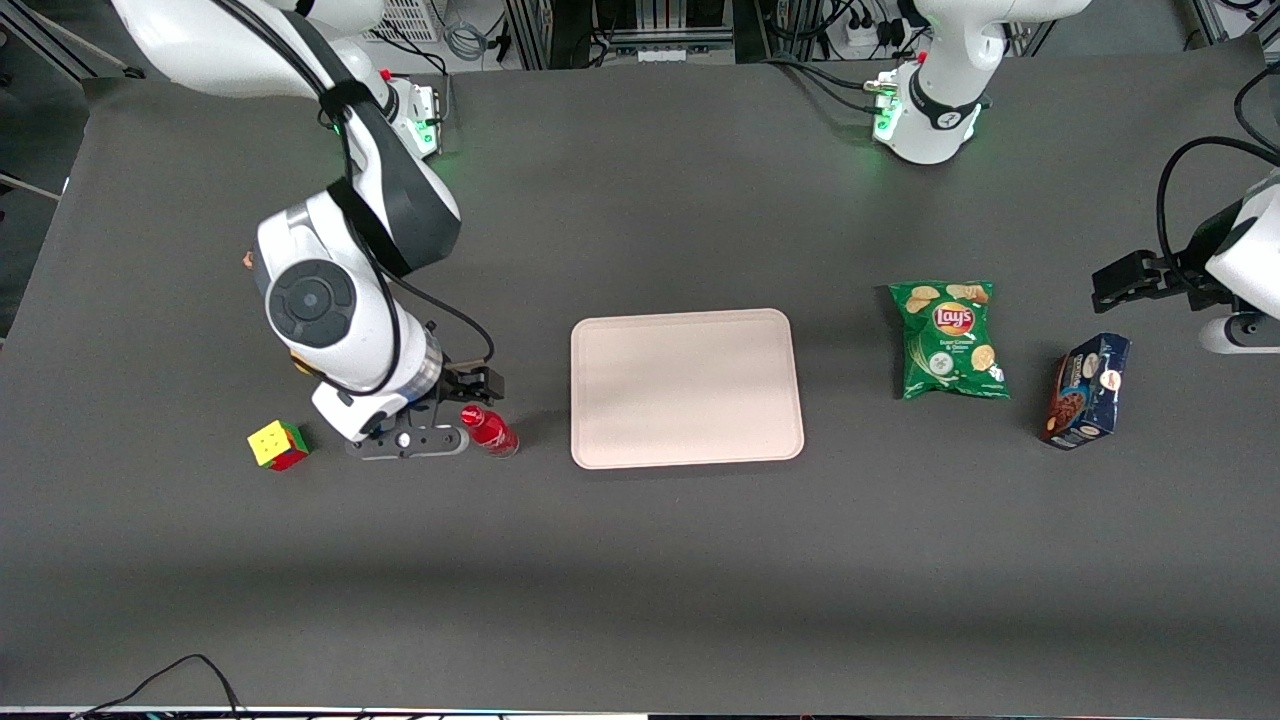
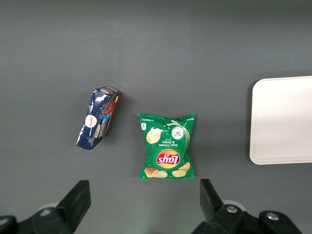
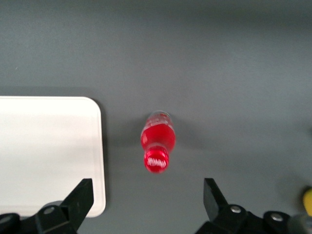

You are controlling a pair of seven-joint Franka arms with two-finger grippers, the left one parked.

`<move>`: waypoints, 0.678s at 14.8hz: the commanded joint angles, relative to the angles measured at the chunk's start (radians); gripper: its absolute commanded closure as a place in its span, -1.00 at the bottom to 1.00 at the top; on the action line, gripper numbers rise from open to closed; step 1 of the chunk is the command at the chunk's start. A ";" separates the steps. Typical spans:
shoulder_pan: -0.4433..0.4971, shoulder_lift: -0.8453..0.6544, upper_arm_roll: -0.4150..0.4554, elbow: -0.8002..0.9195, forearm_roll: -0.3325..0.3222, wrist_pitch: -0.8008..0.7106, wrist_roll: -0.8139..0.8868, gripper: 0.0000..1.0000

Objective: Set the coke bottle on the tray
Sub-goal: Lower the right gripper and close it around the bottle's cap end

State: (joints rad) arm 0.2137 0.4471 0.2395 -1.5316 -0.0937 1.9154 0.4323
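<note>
Approach step: gripper (image 3: 146, 197) hovers over the upright coke bottle (image 3: 157, 142), fingers spread wide, nothing held. Bottle stands on the table just beside the tray (image 1: 686, 388) (not on it). Next move looks like descend, close on the bottle.

A dark grey matte tabletop (image 1: 640, 580) fills nearly the whole front view, evenly lit with soft shadows. Along its farthest edge stand metal frame legs (image 1: 530, 30), tangled cables (image 1: 465, 40) and a power strip (image 1: 865, 30).
</note>
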 commanded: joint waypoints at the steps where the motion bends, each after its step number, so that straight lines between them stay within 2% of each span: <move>1: -0.004 0.005 0.004 -0.085 -0.023 0.117 0.025 -1.00; 7: -0.011 -0.004 0.003 -0.211 -0.030 0.252 0.016 -1.00; 10: -0.011 -0.005 0.003 -0.231 -0.041 0.264 0.016 -1.00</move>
State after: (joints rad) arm 0.2103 0.4695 0.2385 -1.7161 -0.1095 2.1486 0.4323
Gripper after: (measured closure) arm 0.000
